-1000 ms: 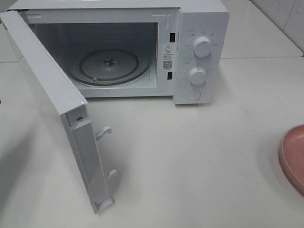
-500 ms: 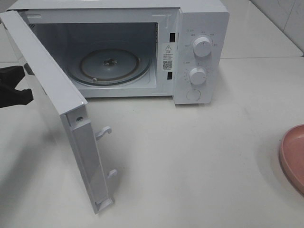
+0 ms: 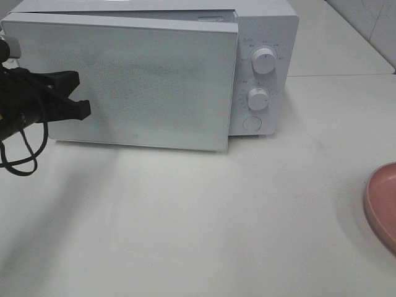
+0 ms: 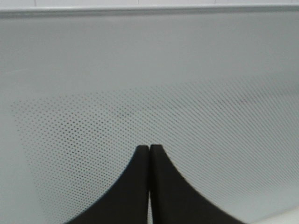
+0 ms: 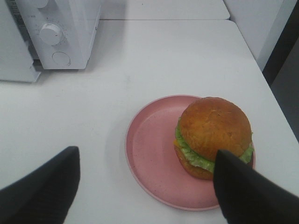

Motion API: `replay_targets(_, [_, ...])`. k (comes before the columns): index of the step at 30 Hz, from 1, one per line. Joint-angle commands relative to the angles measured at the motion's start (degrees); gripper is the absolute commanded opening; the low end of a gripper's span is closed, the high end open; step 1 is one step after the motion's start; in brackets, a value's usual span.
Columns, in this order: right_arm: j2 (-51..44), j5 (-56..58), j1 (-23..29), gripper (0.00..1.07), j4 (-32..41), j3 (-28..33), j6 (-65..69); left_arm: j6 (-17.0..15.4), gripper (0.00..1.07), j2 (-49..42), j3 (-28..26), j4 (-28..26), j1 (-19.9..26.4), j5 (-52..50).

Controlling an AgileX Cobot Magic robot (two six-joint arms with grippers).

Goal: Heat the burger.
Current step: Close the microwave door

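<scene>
The burger [image 5: 212, 135], with a golden-brown bun and green lettuce, sits on a pink plate [image 5: 149, 158] in the right wrist view; it is out of the high view. My right gripper [image 5: 145, 155] is open and empty, hovering over the plate just short of the burger. The white microwave [image 3: 263, 37] stands at the back of the table. Its door [image 3: 142, 80] is swung almost shut, with its latch edge still standing off the body. My left gripper [image 3: 77, 93] is shut and empty, its fingertips [image 4: 140, 156] at the door's outer face near the hinge side.
Only the pink plate's rim [image 3: 380, 204] shows at the right edge of the high view. The microwave's two knobs [image 3: 264, 60] and round button [image 3: 252, 123] face forward. The white table [image 3: 216, 223] stretches in front. The table's right edge [image 5: 261, 74] is near the plate.
The microwave door has swung from wide open to almost shut. My left gripper came in from the left and now sits against the door. The plate has not moved.
</scene>
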Motion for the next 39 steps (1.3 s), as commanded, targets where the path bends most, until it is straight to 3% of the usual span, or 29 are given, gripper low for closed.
replay_targets(1, [-1.43,-0.52,-0.46,0.76,0.06,0.23,-0.34,0.23,0.0,0.97,-2.52,-0.69,-1.55,2.06])
replay_targets(21, [-1.43,-0.52,-0.46,0.76,0.06,0.23,-0.34,0.23,0.0,9.05,-12.43,-1.78,-9.34,4.13])
replay_targets(39, [-1.43,-0.52,-0.46,0.76,0.06,0.23,-0.34,0.06,0.0,16.96,-29.74,-2.18,-13.75,13.29])
